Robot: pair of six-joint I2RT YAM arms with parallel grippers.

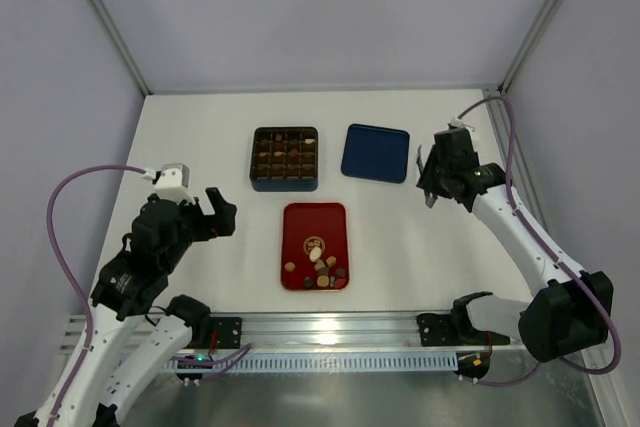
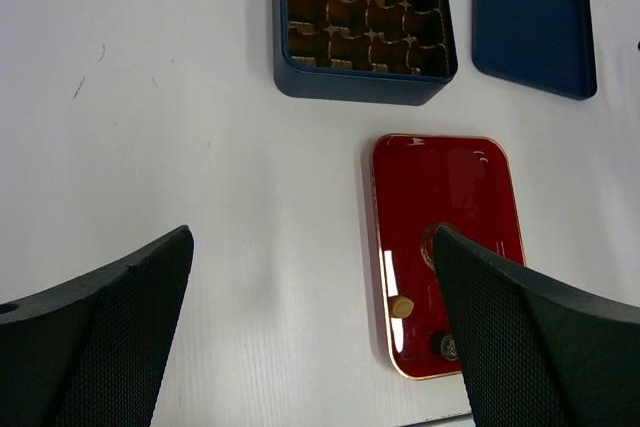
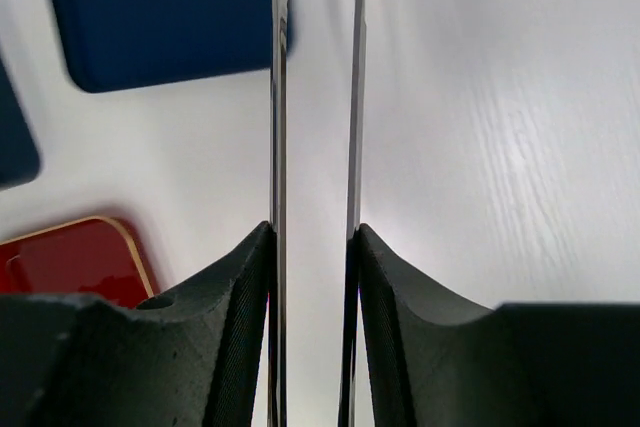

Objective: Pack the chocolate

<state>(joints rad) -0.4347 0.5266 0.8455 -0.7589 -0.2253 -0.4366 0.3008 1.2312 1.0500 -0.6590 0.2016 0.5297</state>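
L end effector (image 2: 312, 247) wide open, empty; R end effector (image 3: 315, 235) clamps tweezers (image 3: 279, 97).

The box (image 1: 285, 159) sits far-centre on the table (image 1: 200, 127), the lid (image 1: 375, 152) just beside it on the right. The tray (image 1: 314, 245) lies before the box, nearer the arms. The chocolate (image 1: 322, 267) clusters at the tray's near end; some pieces seem to lie in the box's cells.
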